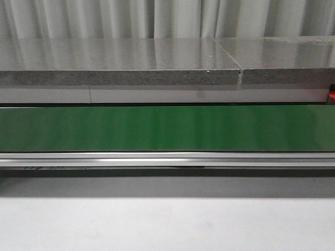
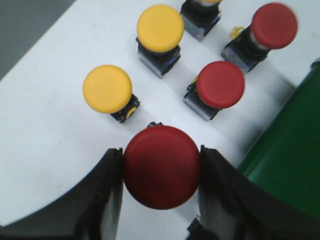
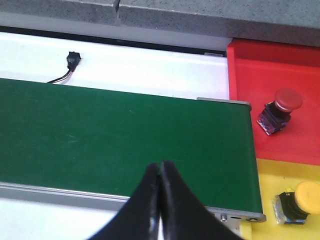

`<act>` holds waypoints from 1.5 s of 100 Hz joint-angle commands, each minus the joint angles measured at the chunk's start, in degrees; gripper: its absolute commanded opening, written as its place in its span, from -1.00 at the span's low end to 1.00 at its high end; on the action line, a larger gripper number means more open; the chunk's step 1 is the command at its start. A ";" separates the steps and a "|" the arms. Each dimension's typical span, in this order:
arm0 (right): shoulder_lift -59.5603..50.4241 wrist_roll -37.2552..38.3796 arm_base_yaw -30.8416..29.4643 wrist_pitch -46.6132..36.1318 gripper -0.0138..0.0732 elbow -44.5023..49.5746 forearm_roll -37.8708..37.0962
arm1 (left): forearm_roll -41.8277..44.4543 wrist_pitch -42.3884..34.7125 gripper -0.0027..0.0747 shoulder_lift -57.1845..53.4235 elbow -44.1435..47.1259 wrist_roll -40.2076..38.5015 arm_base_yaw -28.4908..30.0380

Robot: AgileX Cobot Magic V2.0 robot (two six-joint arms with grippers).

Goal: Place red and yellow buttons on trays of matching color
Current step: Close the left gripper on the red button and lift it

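The long green conveyor belt (image 1: 167,128) is lying bare between the two arms, presumably serving to carry buttons across to the flat red plastic tray (image 3: 280,75) and flat yellow plastic tray (image 3: 295,175) sitting at its far end, each already holding one matching button. The left gripper (image 2: 162,167) is clamping its black jaws around a red mushroom-head push button (image 2: 162,165), apparently for transfer (two red and two yellow fully visible ones are waiting behind). The right gripper (image 3: 160,172) is hovering over the belt, jaws pressed together, holding nothing.

topmost yellow button (image 2: 201,15): cut off by edge | yellow tray (image 3: 280,175): cut off by edge
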 commanded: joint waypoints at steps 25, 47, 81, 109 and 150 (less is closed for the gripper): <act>-0.18 -0.33 0.05 -3.32 -0.84 -1.47 -0.06 | -7.23 3.36 -0.98 -1.62 -11.56 10.75 -7.45; -0.18 -0.33 0.05 -3.37 -0.84 -1.47 -0.06 | -7.23 3.79 -0.98 3.31 -11.66 11.29 -10.78; -0.18 -0.33 0.05 -3.37 -0.84 -1.47 -0.06 | -7.36 2.78 -0.98 5.75 -11.66 12.59 -13.88; -0.18 -0.33 0.05 -3.37 -0.84 -1.47 -0.06 | -7.25 3.30 -0.98 6.54 -11.66 13.66 -13.88; -0.18 -0.33 0.05 -3.37 -0.84 -1.47 -0.06 | -7.36 4.71 -0.19 8.69 -11.66 14.02 -13.97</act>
